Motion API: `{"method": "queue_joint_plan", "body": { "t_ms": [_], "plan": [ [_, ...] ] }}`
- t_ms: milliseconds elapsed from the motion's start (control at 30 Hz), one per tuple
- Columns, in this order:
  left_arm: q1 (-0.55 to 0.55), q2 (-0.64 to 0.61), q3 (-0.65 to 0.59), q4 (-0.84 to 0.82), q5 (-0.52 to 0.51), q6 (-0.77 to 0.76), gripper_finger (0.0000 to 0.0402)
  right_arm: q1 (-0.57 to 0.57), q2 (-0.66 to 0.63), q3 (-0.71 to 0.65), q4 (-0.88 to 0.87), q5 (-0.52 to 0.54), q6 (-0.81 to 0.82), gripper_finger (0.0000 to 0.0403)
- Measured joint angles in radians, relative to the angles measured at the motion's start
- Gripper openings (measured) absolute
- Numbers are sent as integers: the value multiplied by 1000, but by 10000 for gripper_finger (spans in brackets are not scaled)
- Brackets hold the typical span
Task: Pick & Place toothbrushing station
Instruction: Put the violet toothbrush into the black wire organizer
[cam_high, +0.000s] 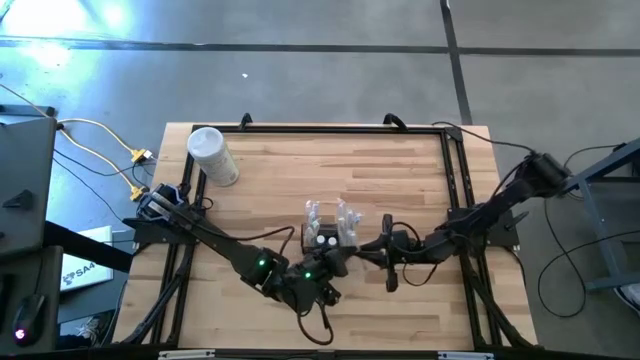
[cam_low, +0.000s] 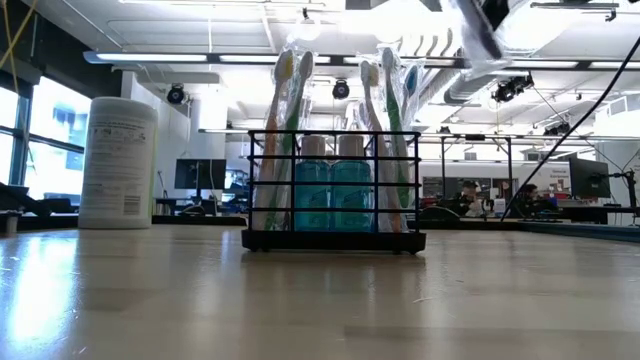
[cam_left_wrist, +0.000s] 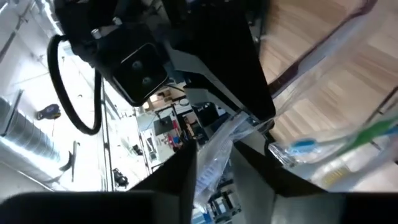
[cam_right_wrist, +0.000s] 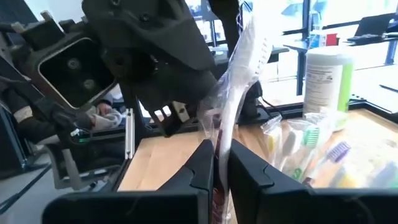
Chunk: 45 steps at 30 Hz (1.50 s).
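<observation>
Above the toothbrushing station (cam_low: 334, 190), the right gripper (cam_right_wrist: 219, 163) pinched 1 wrapped toothbrush (cam_right_wrist: 239, 93), the left gripper (cam_left_wrist: 214, 163) parted around it.

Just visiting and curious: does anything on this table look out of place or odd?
One wrapped toothbrush is up out of the black holder, pinched in the right tool, with the left tool at the same wrapper.

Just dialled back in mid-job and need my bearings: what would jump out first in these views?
The black wire holder box stands mid-table, packed with wrapped toothbrushes and two blue bottles. Over its near side both dark arms meet: the right gripper is shut on a clear-wrapped toothbrush packet, with the left gripper at the same packet. A white cylindrical container stands at the far left corner.
</observation>
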Motion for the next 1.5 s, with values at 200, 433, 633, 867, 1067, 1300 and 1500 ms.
{"method": "queue_joint_plan", "body": {
  "t_ms": [200,433,633,867,1067,1300,1500],
  "plan": [
    [-2,0,0,9,7,-50,175,34,-54,0,-94,93,-24,20],
    [-3,0,0,-48,-80,-162,240,156,-177,0,-293,365,-74,23],
    [-2,0,0,-115,-177,-205,241,275,-310,0,-394,584,-173,20],
    [-1,-23,-1,-235,-248,-511,241,426,-442,0,-530,823,-261,20],
    [28,-79,-1,-568,-300,-830,241,575,-544,0,-549,983,-366,20],
    [80,-233,-2,-868,44,-1370,241,513,-720,0,-603,719,-523,20],
    [97,-369,-2,-980,94,-1628,241,186,-749,-38,-532,103,-546,20]
  ]
}}
